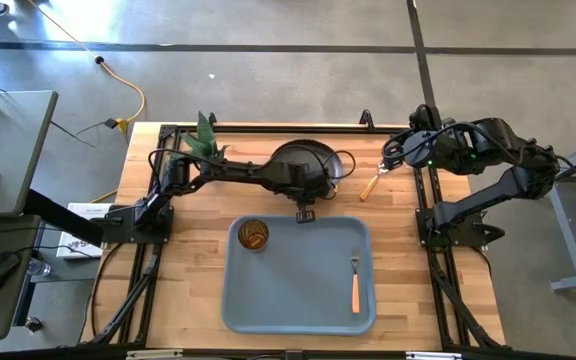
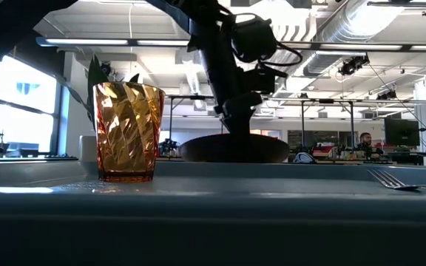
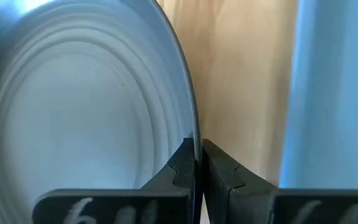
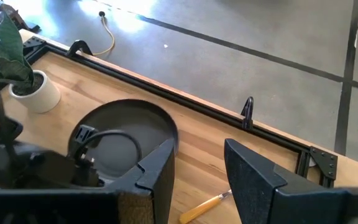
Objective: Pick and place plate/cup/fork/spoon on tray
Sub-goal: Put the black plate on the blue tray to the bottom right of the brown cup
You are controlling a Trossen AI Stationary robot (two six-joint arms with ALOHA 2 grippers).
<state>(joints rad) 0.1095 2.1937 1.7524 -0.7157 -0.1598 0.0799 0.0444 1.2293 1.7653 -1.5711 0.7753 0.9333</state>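
The dark plate (image 1: 303, 162) is on the far middle of the table, just beyond the blue-grey tray (image 1: 298, 300). My left gripper (image 1: 305, 198) is shut on the plate's near rim; the plate also shows in the low view (image 2: 234, 148). The amber cup (image 1: 254, 235) stands upright in the tray's far left corner. The fork (image 1: 355, 280) lies flat on the tray's right side. The spoon (image 1: 371, 185) lies on the table right of the plate. My right gripper (image 4: 197, 168) is open and empty, up above the spoon. My left gripper pinches the plate's raised rim (image 3: 193, 134) at the edge nearest the tray, one finger inside the plate and one outside. The fingers point down from above. The plate sits about level; whether it is clear of the table I cannot tell.
A white pot with a green plant (image 1: 206, 140) stands at the table's far left, next to the left arm. Black frame rails run along the table's far edge (image 4: 166, 87). The tray's middle (image 1: 303, 265) is bare between cup and fork.
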